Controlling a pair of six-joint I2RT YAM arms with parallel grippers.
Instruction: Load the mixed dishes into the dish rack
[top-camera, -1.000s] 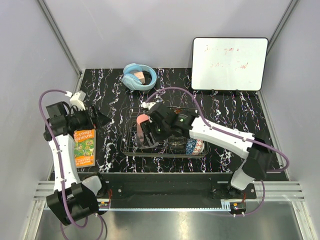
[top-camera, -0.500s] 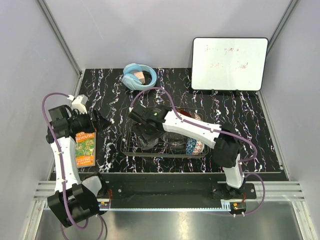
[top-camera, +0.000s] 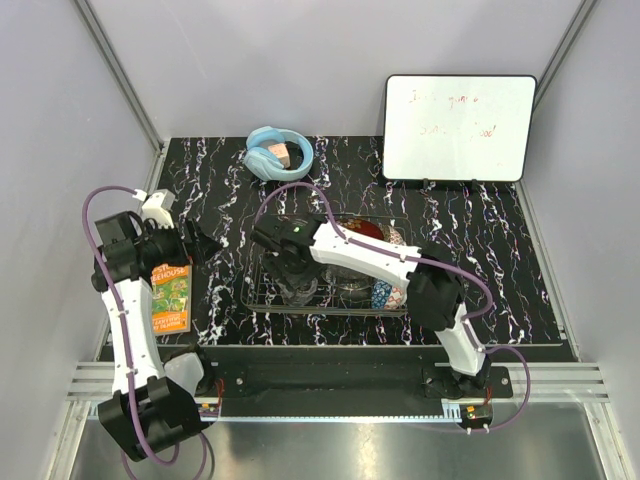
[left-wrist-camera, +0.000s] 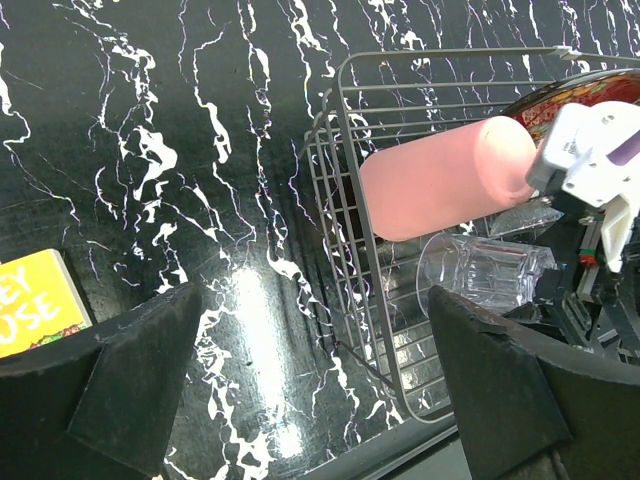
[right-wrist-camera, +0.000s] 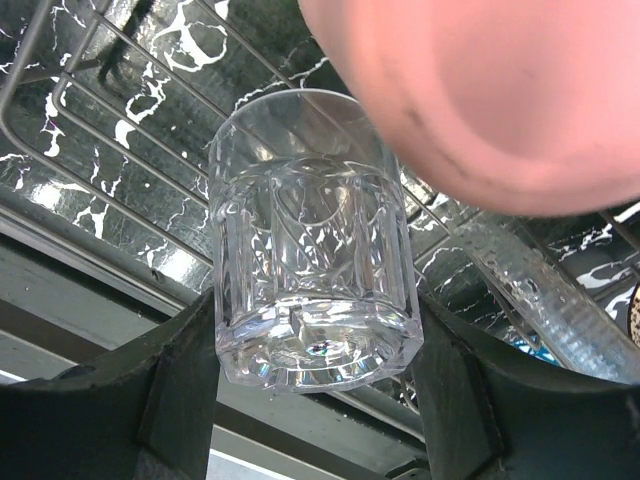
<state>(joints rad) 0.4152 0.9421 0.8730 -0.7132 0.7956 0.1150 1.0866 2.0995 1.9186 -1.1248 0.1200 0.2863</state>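
Observation:
In the right wrist view my right gripper (right-wrist-camera: 312, 350) is shut on the small clear glass tumbler (right-wrist-camera: 310, 270), one finger on each side near its base. The glass hangs over the wires of the dish rack (right-wrist-camera: 90, 110), at its front left (top-camera: 258, 300). Just above it stands the salmon-pink cup (right-wrist-camera: 500, 90), upside down in the rack (left-wrist-camera: 440, 180). A red lacquer dish (top-camera: 360, 228) and a blue patterned bowl (top-camera: 384, 293) sit in the rack's right half. My left gripper (left-wrist-camera: 310, 330) stands open over bare table to the left of the rack.
An orange book (top-camera: 170, 297) lies on the left of the table under my left arm. Light blue headphones (top-camera: 278, 153) rest at the back, and a whiteboard (top-camera: 458, 128) stands at the back right. My right arm (top-camera: 370, 255) stretches across the rack.
My right arm has come down and turned its wrist, lowering the tumbler at the rack's front left corner. The left arm has shifted only slightly.

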